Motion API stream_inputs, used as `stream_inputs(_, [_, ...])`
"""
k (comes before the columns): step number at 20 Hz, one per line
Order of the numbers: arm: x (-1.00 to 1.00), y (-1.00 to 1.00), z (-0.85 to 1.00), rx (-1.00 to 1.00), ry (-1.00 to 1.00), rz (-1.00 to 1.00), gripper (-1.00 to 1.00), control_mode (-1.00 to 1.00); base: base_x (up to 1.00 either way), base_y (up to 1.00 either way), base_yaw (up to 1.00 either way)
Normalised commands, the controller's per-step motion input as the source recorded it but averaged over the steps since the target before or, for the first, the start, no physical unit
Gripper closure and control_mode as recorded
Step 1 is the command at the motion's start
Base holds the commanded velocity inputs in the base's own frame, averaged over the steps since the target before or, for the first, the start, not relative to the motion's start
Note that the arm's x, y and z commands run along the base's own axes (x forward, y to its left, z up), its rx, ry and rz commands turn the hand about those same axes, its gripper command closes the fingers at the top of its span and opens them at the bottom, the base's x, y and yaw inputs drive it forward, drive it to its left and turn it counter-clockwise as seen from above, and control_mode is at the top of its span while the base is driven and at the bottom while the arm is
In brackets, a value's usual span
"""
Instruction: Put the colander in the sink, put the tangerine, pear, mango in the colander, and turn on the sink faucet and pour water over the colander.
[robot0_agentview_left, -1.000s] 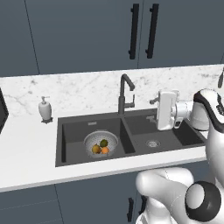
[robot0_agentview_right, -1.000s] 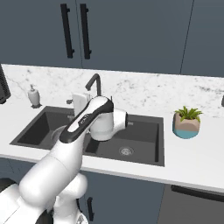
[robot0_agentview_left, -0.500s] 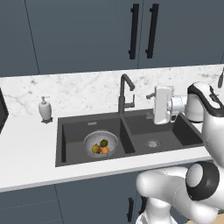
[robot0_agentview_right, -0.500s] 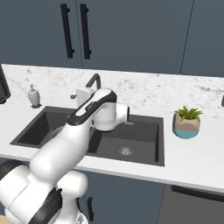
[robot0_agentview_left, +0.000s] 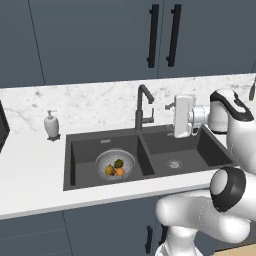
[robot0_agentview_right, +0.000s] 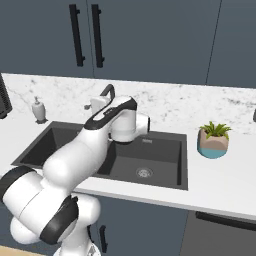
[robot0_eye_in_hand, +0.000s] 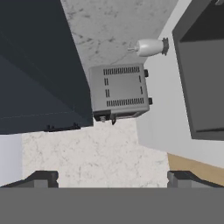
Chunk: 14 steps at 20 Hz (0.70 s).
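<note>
The silver colander (robot0_agentview_left: 115, 161) sits in the left basin of the dark sink (robot0_agentview_left: 200, 146). Inside it lie the orange tangerine (robot0_agentview_left: 120, 172), the yellowish pear (robot0_agentview_left: 109, 170) and the dark green mango (robot0_agentview_left: 118, 163). The sink faucet (robot0_agentview_left: 142, 107) stands behind the divider, and no water runs from its spout. My gripper (robot0_agentview_left: 171, 120) hovers above the right basin, a short way right of the faucet and level with its stem. It points left, open and holding nothing. From the right, the gripper (robot0_agentview_right: 91, 107) overlaps the faucet (robot0_agentview_right: 108, 90). Its fingertips (robot0_eye_in_hand: 43, 178) stand far apart.
A white soap dispenser (robot0_agentview_left: 51, 125) stands on the marble counter left of the sink, with a grey toaster (robot0_eye_in_hand: 119, 92) farther left. A potted plant (robot0_agentview_right: 214, 140) sits on the counter to the right. Dark cabinets hang above the counter.
My hand has moved left and slightly up over the right basin, closer to the faucet. The jaws stayed open. The colander and fruits have not moved.
</note>
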Motion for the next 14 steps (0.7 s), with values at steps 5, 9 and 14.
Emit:
stream_inputs(5, [0.28, -0.02, 0.0, 0.0, 0.0, 0.0, -1.0, -1.0, 0.0, 0.0, 0.0])
stream_inputs(9, [0.16, 0.0, -0.01, 0.0, 0.0, 0.0, -1.0, -1.0, 0.0, 0.0, 0.0])
stream_inputs(14, [0.19, 0.01, 0.0, 0.0, 0.0, -0.04, -1.0, -1.0, 0.0, 0.0, 0.0])
